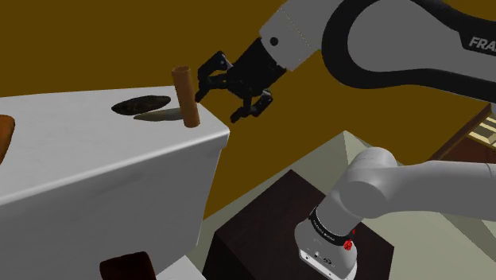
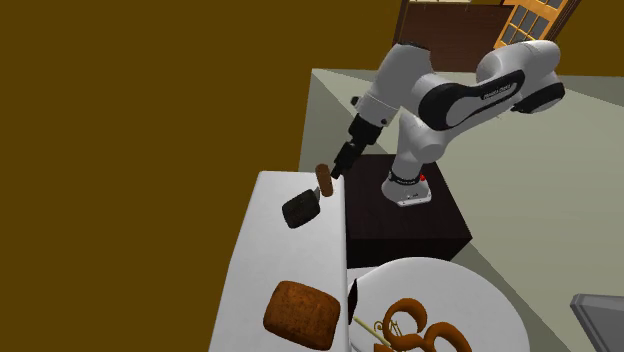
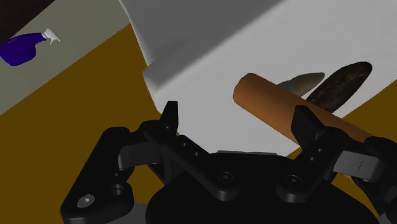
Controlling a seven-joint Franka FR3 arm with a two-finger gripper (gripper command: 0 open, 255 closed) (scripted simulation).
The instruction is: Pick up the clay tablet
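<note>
Claw point(image 1: 222, 99) spread wide and empty, hanging off the corner of the white counter point(image 1: 95, 167), just short of a standing brown cylinder point(image 1: 185, 95). The dark clay tablet point(image 1: 141, 104) sits on the counter just beyond that post, so the reach likely has to clear it. Ochre wall point(image 1: 95, 40) behind, pale floor point(image 1: 262, 195) below.

dark flat oval tablet point(image 3: 342, 81): wrist view, one end tucked behind the brown cylinder point(image 3: 273, 108), so can't see its full length
brown cylinder: one of the jaws sits right across it, that stretch is covered
rough brown slab point(image 1: 5, 135): chopped off by the shoulder view's left edge
orange pretzel-shaped thing point(image 2: 438, 336): cut by the second exterior view's bottom edge, no clue what it is
</note>
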